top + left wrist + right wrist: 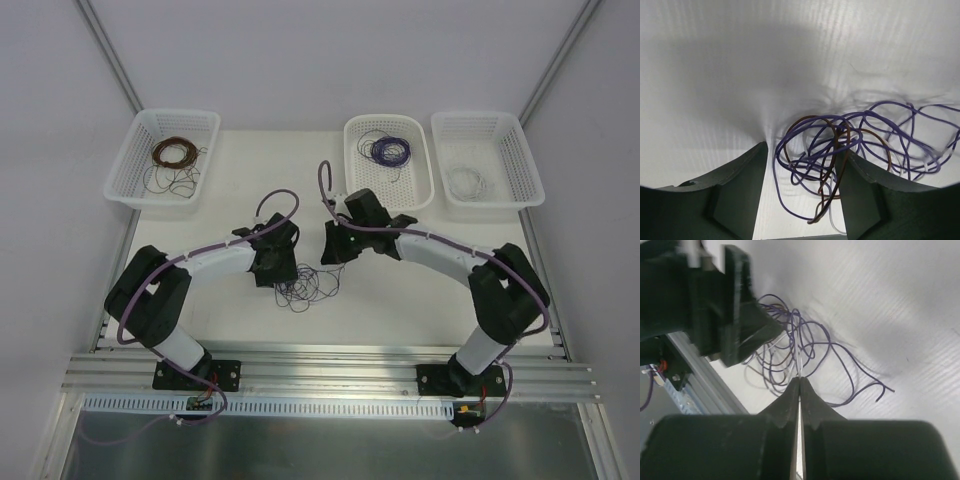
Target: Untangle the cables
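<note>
The cables [308, 287] are a small knot of thin purple, brown and white wires on the white table between the two arms. My left gripper [278, 268] is open and low over the knot's left side. In the left wrist view its two fingers straddle several purple and brown loops [842, 136]. My right gripper [336, 252] is just right of the knot. In the right wrist view its jaws [799, 379] are shut on a thin white wire [798, 360] that runs up into the knot [785, 347].
Three white baskets stand at the back: the left one [125, 165] holds a brown coil [172, 153], the middle one [352, 165] a purple coil [390, 150], the right one [528, 165] a white coil [465, 182]. The left gripper's body [735, 325] is close beside the right fingers.
</note>
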`<state>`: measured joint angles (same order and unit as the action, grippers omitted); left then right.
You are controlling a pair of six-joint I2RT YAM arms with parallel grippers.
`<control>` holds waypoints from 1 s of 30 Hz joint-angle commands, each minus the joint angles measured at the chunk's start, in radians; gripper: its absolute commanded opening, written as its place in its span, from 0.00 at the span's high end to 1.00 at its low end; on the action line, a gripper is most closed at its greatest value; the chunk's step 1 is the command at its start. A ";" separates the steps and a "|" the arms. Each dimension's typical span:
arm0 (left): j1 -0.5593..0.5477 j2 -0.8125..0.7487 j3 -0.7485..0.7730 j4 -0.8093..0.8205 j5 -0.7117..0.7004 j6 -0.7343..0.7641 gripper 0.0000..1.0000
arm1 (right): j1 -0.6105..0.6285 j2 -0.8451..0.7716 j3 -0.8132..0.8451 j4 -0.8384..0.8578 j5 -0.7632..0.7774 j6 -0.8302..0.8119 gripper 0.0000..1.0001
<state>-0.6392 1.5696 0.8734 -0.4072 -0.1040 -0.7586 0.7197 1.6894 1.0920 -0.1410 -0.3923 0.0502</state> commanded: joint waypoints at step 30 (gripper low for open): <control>0.068 0.010 -0.045 -0.004 0.035 0.016 0.45 | -0.160 -0.821 0.554 -0.677 0.472 -0.262 0.99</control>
<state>-0.5865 1.5745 0.8665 -0.3965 -0.0612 -0.7582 0.5659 0.8604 1.6333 -0.7685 0.0250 -0.1909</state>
